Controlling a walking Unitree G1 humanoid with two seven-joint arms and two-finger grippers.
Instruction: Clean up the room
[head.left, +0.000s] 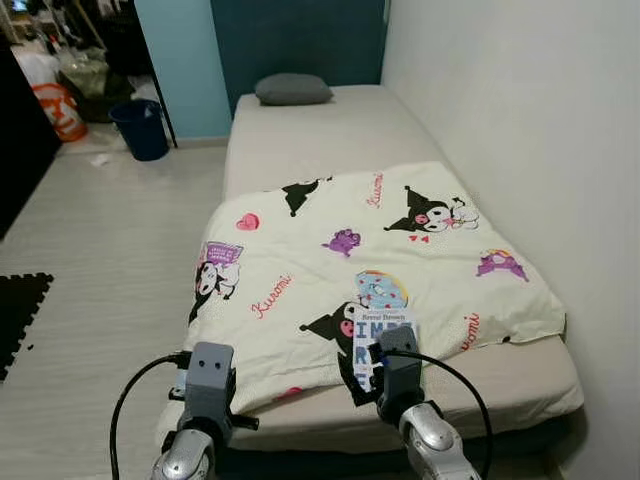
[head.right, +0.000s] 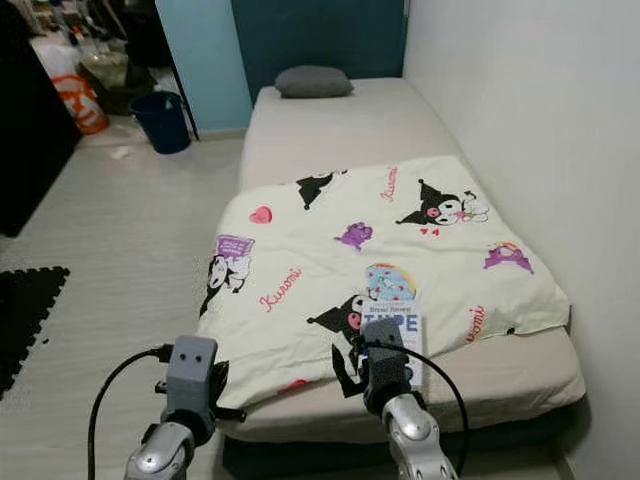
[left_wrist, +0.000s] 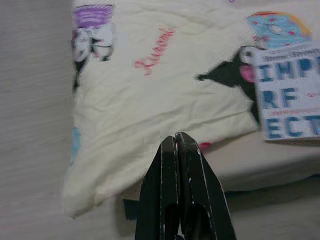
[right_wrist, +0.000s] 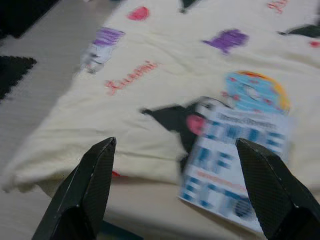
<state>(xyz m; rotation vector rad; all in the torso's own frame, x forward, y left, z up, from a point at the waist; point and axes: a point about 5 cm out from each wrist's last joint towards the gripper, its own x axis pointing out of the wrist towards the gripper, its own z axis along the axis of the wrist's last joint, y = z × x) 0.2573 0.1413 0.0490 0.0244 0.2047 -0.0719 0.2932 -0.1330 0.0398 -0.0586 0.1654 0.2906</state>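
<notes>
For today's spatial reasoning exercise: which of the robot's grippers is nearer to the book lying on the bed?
Right. The right gripper, fingers open, hovers just before the book; the left gripper, shut, hangs off to the book's left near the blanket's edge.

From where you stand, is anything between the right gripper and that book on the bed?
Nothing visible. The right gripper, open, faces the book directly; the book lies flat on the blanket near the foot of the bed.

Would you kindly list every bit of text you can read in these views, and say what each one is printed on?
"IMPERFECT", split over three lines: cover of the book lying on the blanket.
"Kuromi", red script, repeated: on the cartoon-print blanket.
Small line at the book's top: too blurred to read.
The orange bag carries markings, too small to read.
</notes>
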